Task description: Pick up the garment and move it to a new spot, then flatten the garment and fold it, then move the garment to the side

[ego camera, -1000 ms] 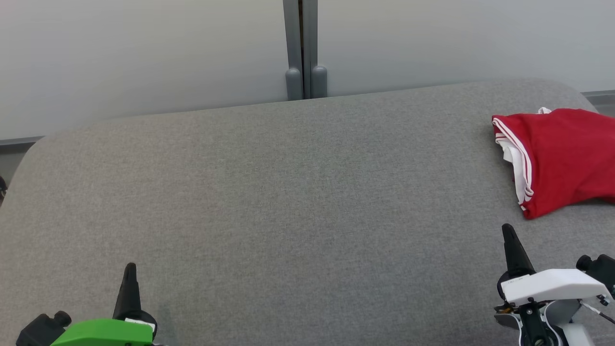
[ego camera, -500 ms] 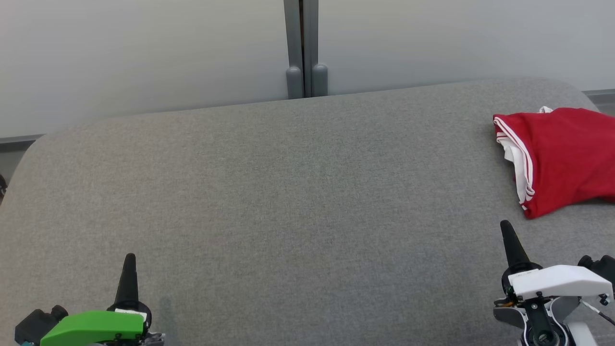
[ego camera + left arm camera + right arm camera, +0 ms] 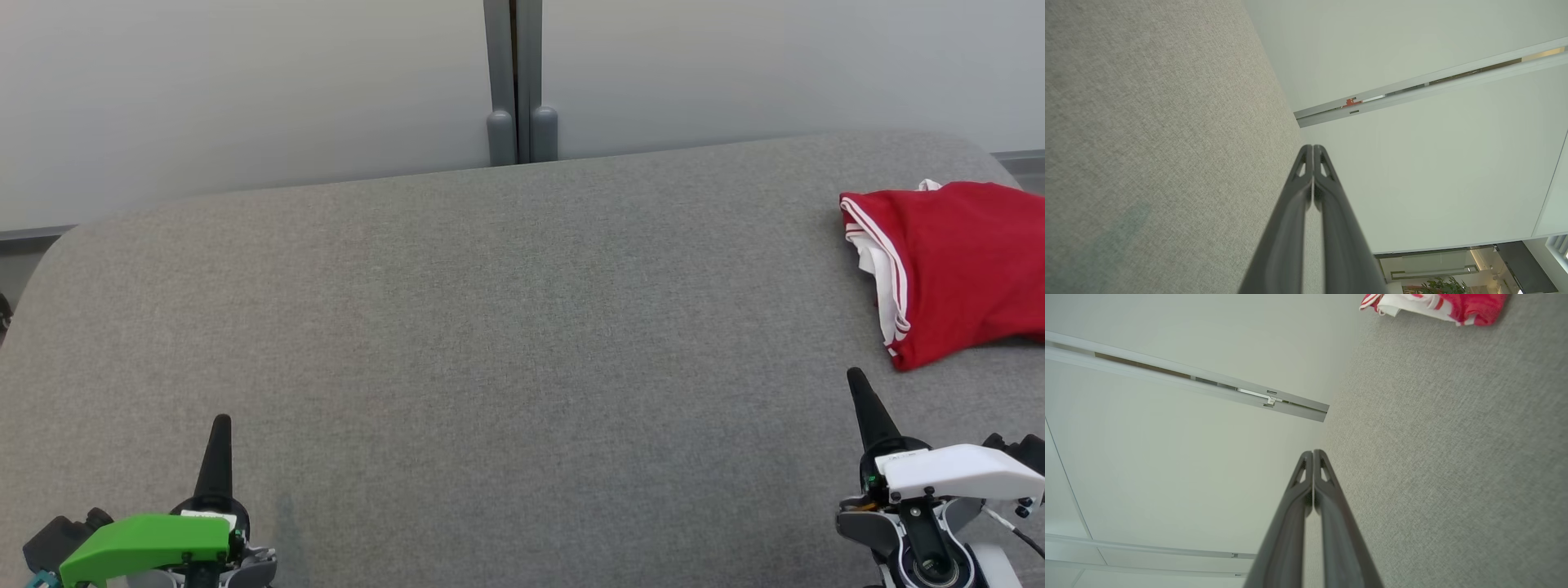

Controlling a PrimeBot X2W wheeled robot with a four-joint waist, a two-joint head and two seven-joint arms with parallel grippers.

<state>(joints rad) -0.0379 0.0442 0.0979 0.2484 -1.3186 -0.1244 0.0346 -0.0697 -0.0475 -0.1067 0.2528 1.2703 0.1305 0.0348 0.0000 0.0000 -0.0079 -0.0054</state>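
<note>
The right claw [image 3: 855, 377] is hovering shut and empty, with the red garment [image 3: 955, 269] lying near at its one o'clock.
It is gripping nothing, its tip pointing toward eleven o'clock over the near right of the grey tabletop [image 3: 506, 327]. Outward from there, the garment is resting folded in layers by the tabletop's far right corner, its white-striped edge facing the claw and running roughly from eleven to five o'clock. The rest is running off the head view's right side, so its full long axis is not showing. The left claw [image 3: 220, 425] is likewise sitting closed and empty, well apart at the garment's eight o'clock. The right arm is looking the nearer one, and would be needing to open before reaching.
</note>
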